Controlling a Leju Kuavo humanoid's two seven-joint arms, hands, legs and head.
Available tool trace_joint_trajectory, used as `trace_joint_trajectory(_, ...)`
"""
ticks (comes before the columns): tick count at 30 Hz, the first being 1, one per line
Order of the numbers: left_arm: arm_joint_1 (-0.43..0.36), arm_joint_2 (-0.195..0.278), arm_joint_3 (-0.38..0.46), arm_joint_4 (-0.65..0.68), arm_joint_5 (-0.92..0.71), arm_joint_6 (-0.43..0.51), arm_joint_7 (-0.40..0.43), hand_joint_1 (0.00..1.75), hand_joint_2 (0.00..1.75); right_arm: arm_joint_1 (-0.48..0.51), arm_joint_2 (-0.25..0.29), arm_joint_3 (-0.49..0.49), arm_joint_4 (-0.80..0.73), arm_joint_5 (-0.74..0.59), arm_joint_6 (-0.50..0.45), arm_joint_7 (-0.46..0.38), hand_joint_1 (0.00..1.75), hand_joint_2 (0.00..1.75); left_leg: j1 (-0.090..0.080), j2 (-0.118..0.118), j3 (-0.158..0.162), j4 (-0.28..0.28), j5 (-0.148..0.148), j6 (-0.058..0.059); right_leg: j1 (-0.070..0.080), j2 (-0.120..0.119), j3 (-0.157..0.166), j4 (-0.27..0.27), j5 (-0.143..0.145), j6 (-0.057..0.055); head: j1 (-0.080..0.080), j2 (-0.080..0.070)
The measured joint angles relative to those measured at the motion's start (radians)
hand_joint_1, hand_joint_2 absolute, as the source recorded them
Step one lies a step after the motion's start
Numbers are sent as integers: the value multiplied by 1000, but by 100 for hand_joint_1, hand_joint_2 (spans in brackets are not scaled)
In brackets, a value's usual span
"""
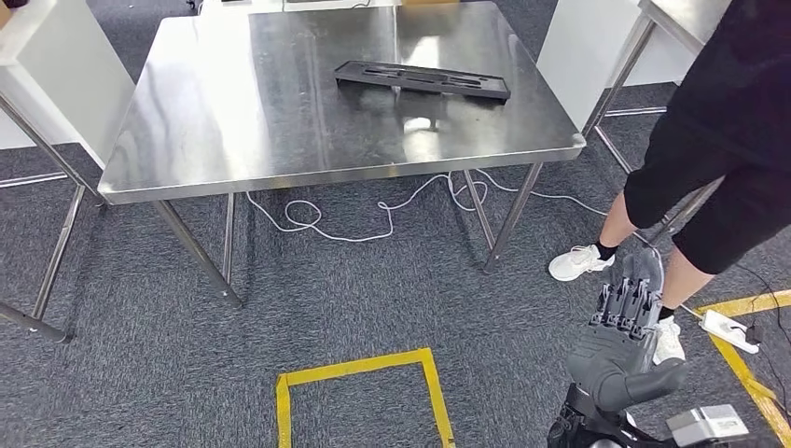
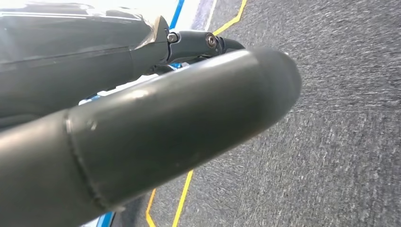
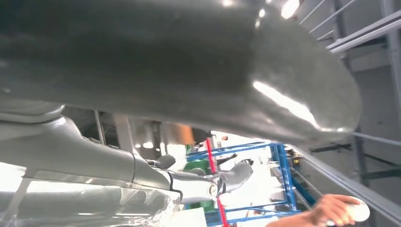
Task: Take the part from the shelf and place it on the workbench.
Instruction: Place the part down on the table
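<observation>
The right hand [image 1: 623,327] is showing at about 4 o'clock in the head view, low and near the picture's edge. It is pointing up toward 12 o'clock, the dark fingers [image 1: 632,301] lying close side by side and stretched out rather than curled, the grey thumb [image 1: 644,381] sticking out toward 3 o'clock. It is holding nothing. In the right wrist view the thumb [image 3: 198,66] is lying wide across the frame with nothing against it. In the left wrist view the left hand [image 2: 142,137] is showing its thick thumb, with nothing visibly in its grasp.
</observation>
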Motion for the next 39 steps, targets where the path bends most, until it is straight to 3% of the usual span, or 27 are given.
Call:
trace_joint_trajectory(2, 2, 0, 1, 0, 2, 1, 0, 0, 0, -3, 0, 2, 7, 3, 0, 3, 0, 0, 3, -3, -7, -2, 6, -11, -7, -3, -17, -7, 22, -14, 1, 0)
trace_joint_trajectory(3, 3, 0, 1, 0, 3, 1, -1, 0, 0, -3, 0, 4, 10, 6, -1, 4, 0, 0, 4, -5, -16, 11, -18, -15, -13, -5, -28, -9, 36, -24, -1, 0)
trace_joint_trajectory(4, 4, 0, 1, 0, 4, 1, -1, 0, 0, -4, 0, 7, 13, 8, -1, 5, 0, 0, 5, -8, -26, 44, -63, -19, -20, -7, -42, -11, 52, -33, -3, 0)
trace_joint_trajectory(6, 5, 1, 2, 0, 6, 1, -1, 0, 0, -3, 0, 13, 18, 14, -1, 7, 0, 0, 7, -12, -49, 156, -170, -26, -20, -9, -70, -10, 76, -45, -5, 0)
trace_joint_trajectory(7, 5, 1, 3, 0, 6, 1, -1, 0, 0, -3, 0, 15, 21, 18, -1, 8, 0, 0, 8, -13, -55, 217, -197, -31, -19, -10, -82, -10, 87, -45, -6, 0)
trace_joint_trajectory(8, 5, 1, 4, 0, 6, 1, -1, 0, 0, -3, 0, 17, 25, 22, -1, 9, 0, 0, 10, -13, -54, 260, -193, -36, -19, -11, -95, -9, 98, -44, -6, 0)
trace_joint_trajectory(10, 5, 1, 6, 0, 4, 2, -1, 0, 0, -3, -1, 22, 37, 32, -1, 18, 0, 0, 17, -13, -15, 261, -130, -45, -22, -12, -122, -1, 116, -36, -6, 0)
trace_joint_trajectory(11, 5, 1, 6, 0, 3, 3, -1, 0, 0, -4, -2, 26, 45, 39, -1, 25, 0, 0, 22, -11, 29, 211, -106, -51, -23, -13, -136, 8, 122, -32, -7, 0)
trace_joint_trajectory(13, 4, 1, 7, 0, 0, 6, -1, 0, 0, -7, -5, 36, 63, 59, -6, 43, 0, 0, 24, -10, 122, 81, -122, -54, -19, -13, -162, 33, 126, -22, -7, 0)
trace_joint_trajectory(14, 3, 0, 7, 0, -1, 7, -1, 0, 0, -12, -6, 41, 74, 70, -14, 52, 0, 0, 23, -10, 150, 31, -147, -49, -16, -13, -172, 45, 128, -17, -8, 0)
trace_joint_trajectory(15, 2, 0, 7, 0, -1, 7, -1, 0, 0, -20, -6, 46, 91, 83, -27, 63, 0, 0, 19, -11, 160, 9, -164, -40, -13, -13, -179, 51, 132, -10, -6, 0)
trace_joint_trajectory(18, 2, -4, 7, 0, -2, 8, -1, 0, 0, -49, -7, 61, 183, 116, -76, 88, 0, 0, 18, -9, 145, -4, -158, -2, -13, -12, -204, 71, 133, 8, 1, 0)
trace_joint_trajectory(20, 2, -5, 8, 0, -2, 9, -1, 0, 0, -62, -9, 71, 250, 131, -95, 91, 0, 0, 19, -5, 130, -5, -142, 16, -17, -11, -246, 156, 81, 7, 5, 0)
trace_joint_trajectory(22, 3, -5, 9, 0, -2, 9, -1, 0, 0, -77, -11, 79, 317, 145, -111, 105, 0, 0, 18, -4, 111, -4, -127, 21, -21, -10, -293, 287, 15, 5, 8, 0)
trace_joint_trajectory(23, 4, -6, 10, 0, -2, 10, -1, 0, 0, -88, -13, 83, 357, 159, -123, 120, 0, 0, 17, -4, 103, -4, -121, 20, -22, -10, -301, 326, -2, 9, 8, 0)
trace_joint_trajectory(24, 4, -6, 11, 0, -2, 10, -1, 0, 0, -103, -14, 87, 410, 181, -140, 137, 0, 0, 17, -4, 96, -4, -115, 18, -23, -10, -289, 329, -3, 14, 8, 0)
trace_joint_trajectory(26, 4, -7, 11, 0, -2, 10, -1, 0, 0, -149, -17, 101, 567, 250, -193, 148, 0, 0, 17, -3, 89, -4, -106, 11, -24, -9, -208, 220, 29, 25, 8, 0)
trace_joint_trajectory(28, 2, -9, 11, 0, -4, 12, -1, 0, 0, -202, -18, 120, 760, 328, -268, 121, 0, 0, 15, -3, 86, -3, -99, 2, -20, -6, -127, 81, 55, 22, 8, 0)
trace_joint_trajectory(29, 2, -10, 11, 0, -6, 14, -1, 0, 0, -225, -19, 130, 852, 360, -306, 106, 0, 0, 14, -3, 85, -3, -96, -4, -17, -5, -109, 45, 59, 16, 7, 0)
trace_joint_trajectory(30, 1, -10, 11, 0, -8, 15, -1, 0, 0, -244, -20, 139, 932, 387, -339, 96, 0, 0, 13, -3, 83, -2, -98, -5, -16, -4, -105, 31, 59, 10, 7, 0)
trace_joint_trajectory(33, 3, -10, 11, 0, -11, 17, -1, 0, 0, -281, -23, 161, 1111, 434, -392, 102, 0, 0, 18, -3, 80, -1, -99, 7, -17, -5, -106, 30, 66, 2, 6, 0)
trace_joint_trajectory(36, 3, -11, 9, 0, -25, 16, -1, 0, 0, -314, -28, 186, 1260, 491, -406, 205, 0, 0, 26, -3, 83, -8, -87, -11, -9, -4, -110, 30, 72, -7, 5, 0)
trace_joint_trajectory(39, 4, -11, 0, 0, -45, 13, -1, 0, 0, -312, -38, 203, 1399, 525, -371, 365, 0, 0, 28, -5, 84, -14, -82, -17, -9, -6, -110, 30, 73, -10, 5, 0)
